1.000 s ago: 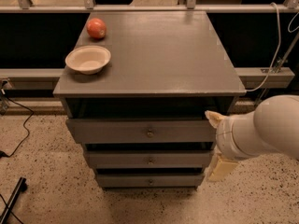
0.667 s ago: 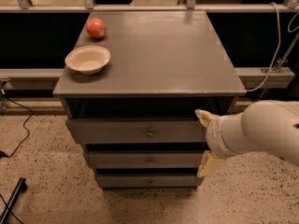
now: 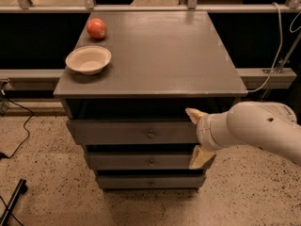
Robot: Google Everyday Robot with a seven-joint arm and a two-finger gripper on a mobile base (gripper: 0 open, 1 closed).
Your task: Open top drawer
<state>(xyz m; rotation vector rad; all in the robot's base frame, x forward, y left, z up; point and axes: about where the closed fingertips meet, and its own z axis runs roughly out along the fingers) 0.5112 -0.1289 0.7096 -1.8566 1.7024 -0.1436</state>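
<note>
The top drawer (image 3: 117, 132) is the grey front just under the cabinet top, with a small round knob (image 3: 151, 134) at its middle and a dark gap above it. My gripper (image 3: 195, 135) hangs in front of the drawer's right end, to the right of the knob. It is open: one cream fingertip (image 3: 194, 115) sits at the drawer's upper edge and the other (image 3: 200, 157) reaches down over the second drawer. Nothing is between them. My white arm (image 3: 256, 128) comes in from the right.
On the grey cabinet top (image 3: 160, 55) sit a red apple (image 3: 96, 28) and a cream bowl (image 3: 88, 60) at the left. Two shorter drawers (image 3: 136, 160) (image 3: 141, 181) lie below. Cables (image 3: 19, 140) run over the speckled floor at left; a rail and cable (image 3: 278, 55) stand behind.
My gripper and arm have moved left along the top drawer's front, closer to the knob. The drawers, apple and bowl have not moved.
</note>
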